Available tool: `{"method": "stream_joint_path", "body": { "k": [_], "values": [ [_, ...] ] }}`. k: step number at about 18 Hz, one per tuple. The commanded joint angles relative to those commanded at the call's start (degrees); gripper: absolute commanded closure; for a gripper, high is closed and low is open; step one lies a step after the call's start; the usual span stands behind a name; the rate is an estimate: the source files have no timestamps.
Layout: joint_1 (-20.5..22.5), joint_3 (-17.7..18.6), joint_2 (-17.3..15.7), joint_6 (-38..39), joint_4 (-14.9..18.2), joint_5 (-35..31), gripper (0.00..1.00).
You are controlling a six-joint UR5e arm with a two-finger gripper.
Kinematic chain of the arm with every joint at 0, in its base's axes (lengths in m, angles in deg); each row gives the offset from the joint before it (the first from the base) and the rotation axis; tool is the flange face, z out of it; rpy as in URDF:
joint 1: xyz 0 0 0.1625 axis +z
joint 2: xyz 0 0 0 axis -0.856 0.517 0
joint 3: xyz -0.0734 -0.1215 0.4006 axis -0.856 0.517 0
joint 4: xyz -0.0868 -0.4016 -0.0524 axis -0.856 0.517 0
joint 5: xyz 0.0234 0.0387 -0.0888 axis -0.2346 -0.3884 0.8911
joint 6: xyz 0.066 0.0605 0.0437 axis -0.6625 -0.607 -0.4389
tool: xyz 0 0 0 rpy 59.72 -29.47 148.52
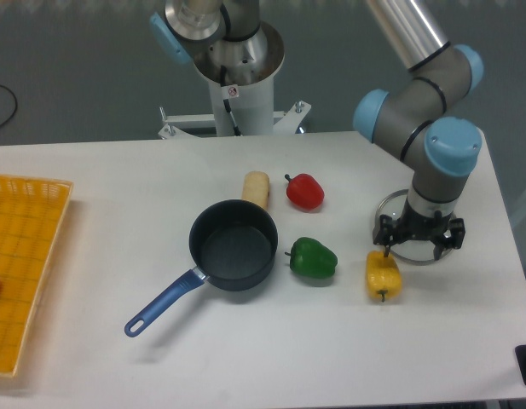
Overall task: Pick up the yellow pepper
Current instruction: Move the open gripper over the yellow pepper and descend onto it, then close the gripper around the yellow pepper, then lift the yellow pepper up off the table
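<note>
The yellow pepper (383,274) lies on the white table right of centre, with its stem pointing toward the front edge. My gripper (419,241) hangs just behind it and slightly to its right, pointing down, open, with nothing between the fingers. Its left finger (383,239) is close above the pepper's far end; whether it touches cannot be told.
A glass lid (389,212) lies under the gripper, mostly hidden by it. A green pepper (313,257) sits left of the yellow one, beside a dark pot (234,244) with a blue handle. A red pepper (304,191) and a pale corn piece (256,187) lie behind. A yellow basket (24,273) is far left.
</note>
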Motion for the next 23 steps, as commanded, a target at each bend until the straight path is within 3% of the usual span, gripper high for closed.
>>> {"method": "stream_joint_path", "body": {
  "k": [16,18,21,23],
  "values": [
    [-3.0,-0.4,3.1,0.9,-0.1,-4.5,0.01],
    [-3.0,-0.4,3.1,0.7,-0.1,-4.5,0.07],
    [-3.0,-0.2,3.0,0.4,0.1,-4.5,0.35],
    [-3.0,-0.3,2.9,-0.8,0.2,-4.7,0.38]
  ]
}}
